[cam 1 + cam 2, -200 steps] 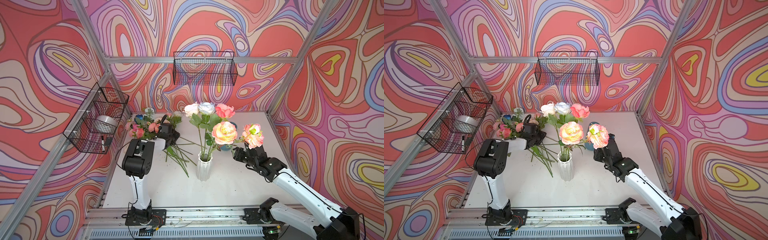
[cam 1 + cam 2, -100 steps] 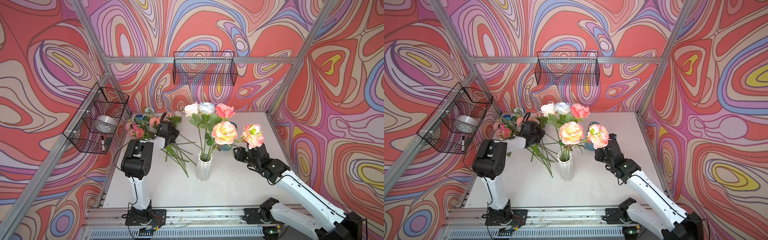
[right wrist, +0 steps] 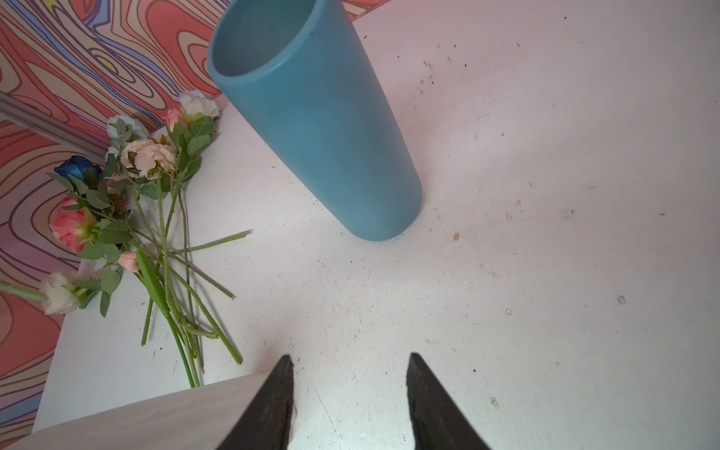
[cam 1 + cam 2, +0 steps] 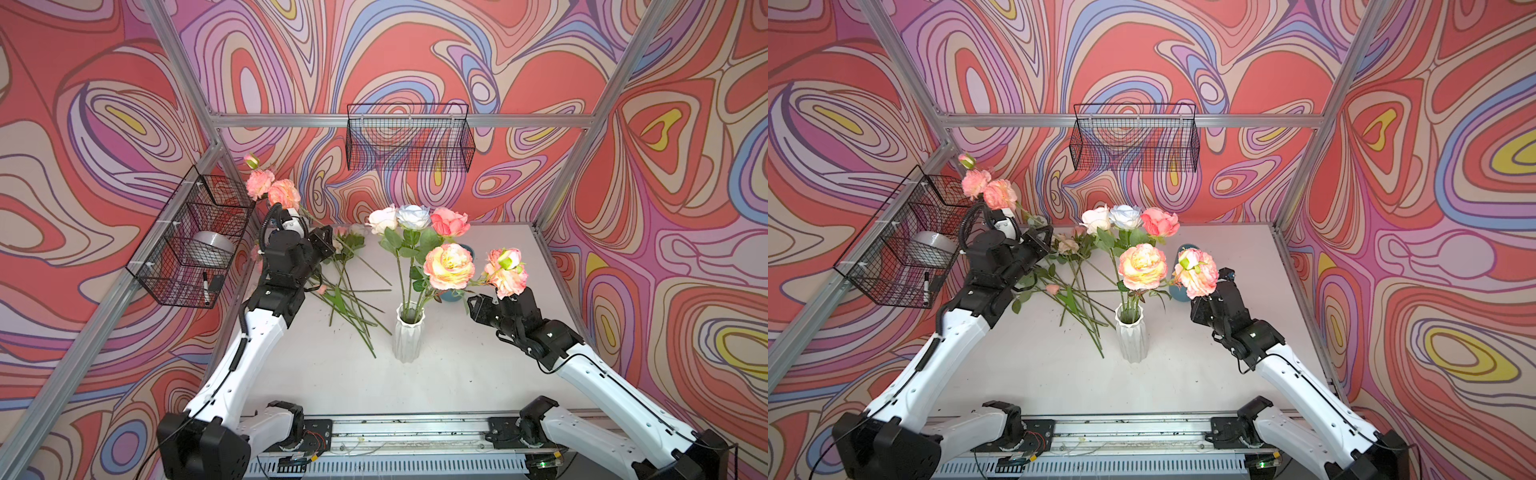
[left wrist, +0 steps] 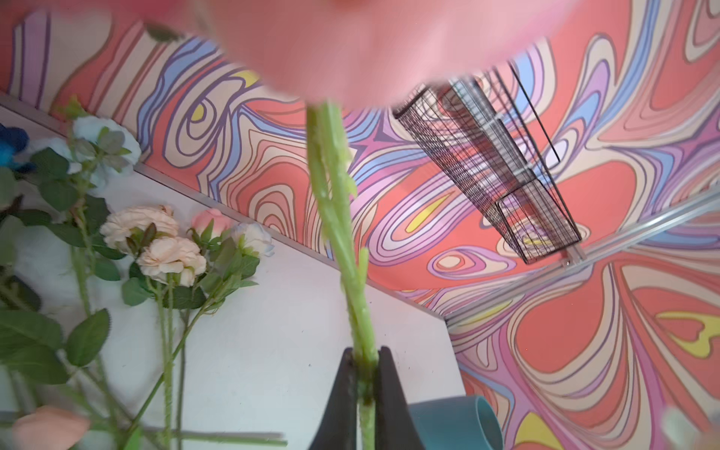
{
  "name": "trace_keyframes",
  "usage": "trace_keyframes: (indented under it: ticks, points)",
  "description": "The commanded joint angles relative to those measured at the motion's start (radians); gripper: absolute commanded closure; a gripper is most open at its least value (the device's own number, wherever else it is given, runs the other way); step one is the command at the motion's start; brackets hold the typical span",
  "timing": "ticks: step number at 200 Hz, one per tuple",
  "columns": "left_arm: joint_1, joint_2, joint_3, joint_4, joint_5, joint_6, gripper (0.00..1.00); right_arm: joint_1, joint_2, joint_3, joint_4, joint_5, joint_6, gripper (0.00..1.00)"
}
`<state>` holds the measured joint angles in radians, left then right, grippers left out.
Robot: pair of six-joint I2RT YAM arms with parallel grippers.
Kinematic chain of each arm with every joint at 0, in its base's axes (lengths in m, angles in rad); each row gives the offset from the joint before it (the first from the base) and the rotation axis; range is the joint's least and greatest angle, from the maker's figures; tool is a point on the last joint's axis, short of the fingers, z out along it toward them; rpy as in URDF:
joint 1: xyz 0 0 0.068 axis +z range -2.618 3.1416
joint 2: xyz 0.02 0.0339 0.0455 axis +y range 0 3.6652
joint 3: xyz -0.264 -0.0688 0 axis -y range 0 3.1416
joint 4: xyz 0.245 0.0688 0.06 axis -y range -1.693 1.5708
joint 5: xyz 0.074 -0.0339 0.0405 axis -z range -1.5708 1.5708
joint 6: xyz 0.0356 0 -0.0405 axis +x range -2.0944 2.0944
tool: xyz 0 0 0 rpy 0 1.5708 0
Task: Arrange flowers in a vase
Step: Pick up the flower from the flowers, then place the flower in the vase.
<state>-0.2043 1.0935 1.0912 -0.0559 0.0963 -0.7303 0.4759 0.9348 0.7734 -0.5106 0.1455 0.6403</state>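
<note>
The left tool [image 5: 366, 354] has pinched the stem of a pink rose spray [image 4: 274, 192] and lifted it off the loose flowers [image 4: 347, 291] near the far-left corner of the tabletop [image 4: 478, 374]; the white vase [image 4: 409, 336] is likely next; the right tool [image 3: 348, 362] hangs spread, empty.

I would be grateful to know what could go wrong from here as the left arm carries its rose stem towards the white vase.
1. The left gripper pinches the pink rose stem only at its fingertips, with the blooms far along it, so the stem may swivel in transit.
2. The white vase has a narrow, already crowded mouth, and the right gripper is open, not holding it; pushing another stem in might tip it.
</note>
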Motion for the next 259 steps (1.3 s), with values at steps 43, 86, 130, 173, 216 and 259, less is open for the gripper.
trace_keyframes:
  ticks: [43,86,130,173,216,259]
  points:
    - [-0.004,-0.276,0.250,-0.552,0.101,0.319,1.00,-0.006,0.012,0.048,-0.017,0.006,-0.015,0.52]
    - [-0.004,-0.389,0.259,-0.445,0.387,0.271,1.00,-0.005,0.029,0.070,-0.013,0.004,-0.010,0.52]
    - [-0.005,-0.363,0.177,-0.146,0.494,0.136,1.00,-0.006,0.041,0.086,-0.013,-0.003,0.001,0.53]
    - [-0.078,-0.261,0.146,0.087,0.459,0.122,1.00,-0.006,0.036,0.105,-0.027,0.012,0.000,0.53]
    - [-0.290,-0.144,0.216,0.030,0.309,0.341,1.00,-0.006,0.024,0.112,-0.039,0.024,-0.005,0.53]
    - [-0.330,-0.115,0.168,0.027,0.219,0.415,1.00,-0.006,0.004,0.109,-0.043,0.026,-0.009,0.53]
